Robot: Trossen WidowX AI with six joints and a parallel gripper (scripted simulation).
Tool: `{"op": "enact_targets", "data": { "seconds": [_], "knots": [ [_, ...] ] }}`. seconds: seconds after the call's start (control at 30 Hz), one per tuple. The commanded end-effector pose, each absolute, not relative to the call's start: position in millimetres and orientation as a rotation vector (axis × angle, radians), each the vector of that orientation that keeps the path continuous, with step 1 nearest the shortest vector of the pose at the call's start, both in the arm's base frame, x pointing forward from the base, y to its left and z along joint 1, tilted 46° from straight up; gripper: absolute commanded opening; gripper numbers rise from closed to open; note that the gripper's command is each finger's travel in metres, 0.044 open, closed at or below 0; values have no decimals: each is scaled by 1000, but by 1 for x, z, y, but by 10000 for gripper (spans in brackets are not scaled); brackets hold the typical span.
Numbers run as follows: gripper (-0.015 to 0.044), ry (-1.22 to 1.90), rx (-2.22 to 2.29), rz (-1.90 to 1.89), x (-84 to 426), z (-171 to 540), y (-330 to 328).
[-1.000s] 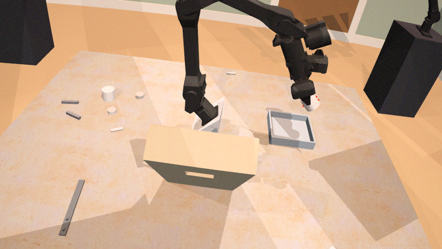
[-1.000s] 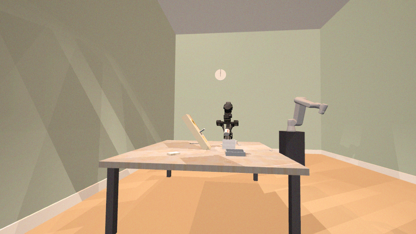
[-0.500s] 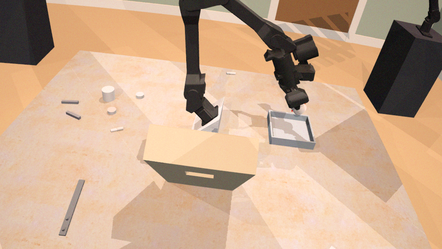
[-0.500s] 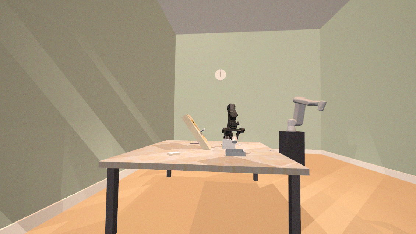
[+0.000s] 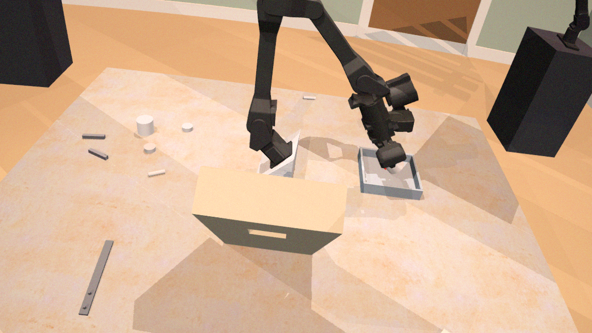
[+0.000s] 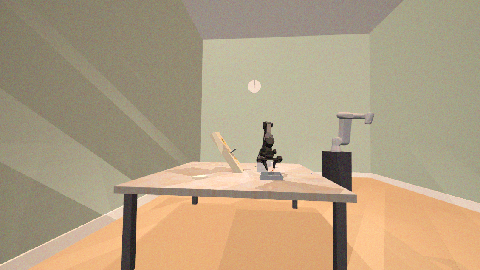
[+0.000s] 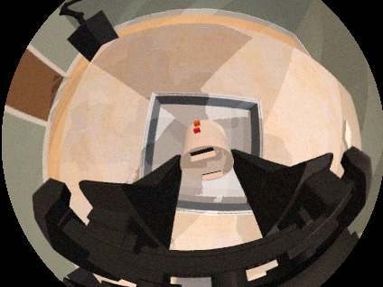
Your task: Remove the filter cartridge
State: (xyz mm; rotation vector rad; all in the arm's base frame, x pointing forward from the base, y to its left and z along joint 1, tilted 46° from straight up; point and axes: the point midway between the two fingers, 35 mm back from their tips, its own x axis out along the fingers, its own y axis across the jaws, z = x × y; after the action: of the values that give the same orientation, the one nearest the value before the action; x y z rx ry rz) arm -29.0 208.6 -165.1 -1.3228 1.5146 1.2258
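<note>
Tray [image 5: 365, 187], hand [image 7: 208, 171] gripping downward-pointing cartridge [image 7: 204, 147]

The table top [image 5: 414, 268] is a pale, mottled beige with faint orange blotches, crossed by broad darker bands of shadow. The tray [image 5: 390, 191] is light blue-grey, its floor patched in lighter and darker grey. The cartridge [image 7: 205, 153] is cream-white with two small red marks near its far end and two darker slots on its face. The arm [image 5: 265, 62] and gripper [image 7: 206, 183] are matt black — nearly charcoal. The slanted panel [image 5: 269, 198] is pale tan on its top, dull olive-brown on its shaded front. A white cylinder [image 5: 144, 125] stands among white discs and dark grey bars; a long grey strip [image 5: 96, 277] lies nearer me. Floor — warm orange; walls sage green.
</note>
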Motion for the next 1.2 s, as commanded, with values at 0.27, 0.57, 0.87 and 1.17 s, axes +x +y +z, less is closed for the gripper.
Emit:
{"op": "enact_targets", "data": {
  "seconds": [0.27, 0.57, 0.87, 1.17],
  "knots": [
    [210, 1517, -1325, 1224, -29, -167, 205],
    [440, 1517, -1325, 1224, -29, -167, 205],
    [440, 1519, -1327, 1221, -21, -117, 253],
    [440, 1513, -1313, 1232, -23, -123, 251]
  ]
}}
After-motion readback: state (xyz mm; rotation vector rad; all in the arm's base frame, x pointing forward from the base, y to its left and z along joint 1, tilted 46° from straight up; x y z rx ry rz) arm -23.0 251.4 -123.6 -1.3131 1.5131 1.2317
